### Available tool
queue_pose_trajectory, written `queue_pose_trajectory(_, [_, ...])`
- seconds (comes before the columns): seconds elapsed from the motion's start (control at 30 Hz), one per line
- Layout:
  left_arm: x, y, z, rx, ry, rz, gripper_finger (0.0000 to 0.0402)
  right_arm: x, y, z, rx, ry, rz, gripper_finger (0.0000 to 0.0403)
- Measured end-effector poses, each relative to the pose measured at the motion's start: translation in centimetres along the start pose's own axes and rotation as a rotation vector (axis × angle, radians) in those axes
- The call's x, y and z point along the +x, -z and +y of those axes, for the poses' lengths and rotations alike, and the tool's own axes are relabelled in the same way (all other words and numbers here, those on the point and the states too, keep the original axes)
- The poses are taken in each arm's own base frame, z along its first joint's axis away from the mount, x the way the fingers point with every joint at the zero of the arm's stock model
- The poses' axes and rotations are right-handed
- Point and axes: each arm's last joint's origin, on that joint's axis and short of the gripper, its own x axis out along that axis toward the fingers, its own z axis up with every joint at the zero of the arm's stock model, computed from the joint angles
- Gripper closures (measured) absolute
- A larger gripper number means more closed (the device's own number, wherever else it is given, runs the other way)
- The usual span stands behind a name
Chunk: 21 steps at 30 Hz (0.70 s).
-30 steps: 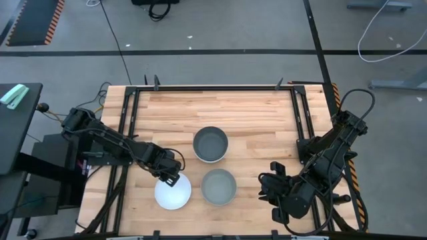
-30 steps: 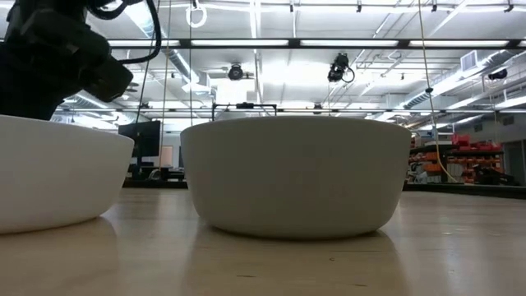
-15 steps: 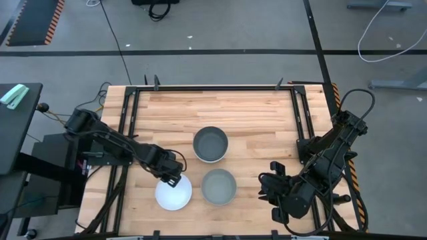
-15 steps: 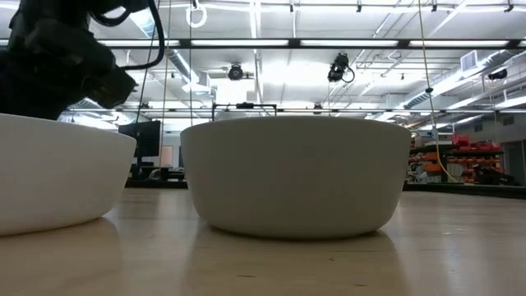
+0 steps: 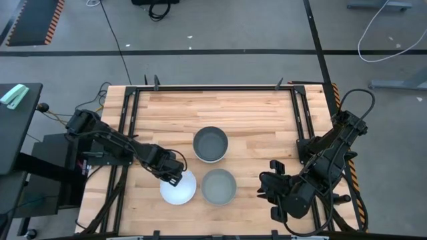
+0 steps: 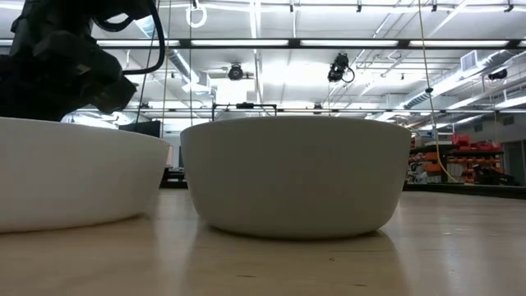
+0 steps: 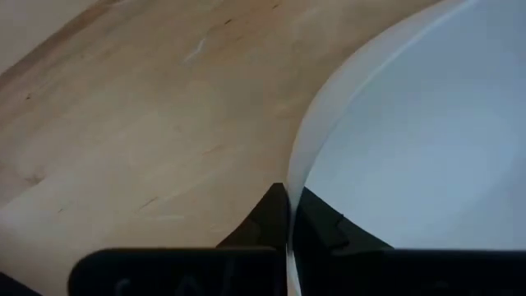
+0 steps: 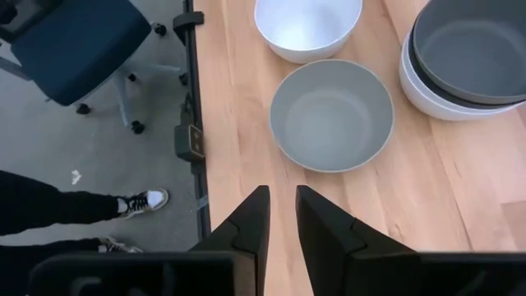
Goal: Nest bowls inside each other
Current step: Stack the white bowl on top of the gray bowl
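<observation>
A white bowl (image 5: 180,190) stands on its base near the table's near edge, left of a mid grey bowl (image 5: 219,187). Behind them is a stack (image 5: 211,144): a dark grey bowl nested in a white one. My left gripper (image 5: 173,177) is shut on the white bowl's far-left rim. In the low view the white bowl (image 6: 74,181) stands left of the grey bowl (image 6: 296,177). My right gripper (image 8: 282,218) hovers right of the grey bowl (image 8: 332,115), fingers slightly apart, holding nothing. No other bowls show. My left gripper pinches the white bowl's rim (image 7: 297,173) on its far-left side, one finger inside the bowl and one outside. The fingers come from above and from the table's left, slanting down. The bowl's base rests on the table.
Black metal rails run along the table's edges. The far half of the wooden top (image 5: 213,107) is bare. Beyond the table's near edge, the right wrist view shows a person's legs and shoe (image 8: 123,204) and an office chair (image 8: 74,49).
My left gripper has moved toward the table's right, and has now shut on the white bowl's rim. The white bowl has slid along the table toward the grey bowl, and the gap between the two has narrowed.
</observation>
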Motion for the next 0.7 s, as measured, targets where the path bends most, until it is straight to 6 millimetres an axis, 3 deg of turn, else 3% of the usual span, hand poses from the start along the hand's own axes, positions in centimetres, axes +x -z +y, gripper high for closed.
queue_pose_trajectory(0.33, [-1.5, -0.1, 0.2, -0.019, 0.079, 0.005, 0.0392, -0.1, 0.2, 0.2, -0.024, -0.004, 0.001, 0.0350])
queue_pose_trajectory(0.7, [-6.2, 0.5, 1.6, -0.103, 0.296, -0.022, 0.0393, -0.3, 0.7, 0.1, -0.056, 0.037, 0.002, 0.0351])
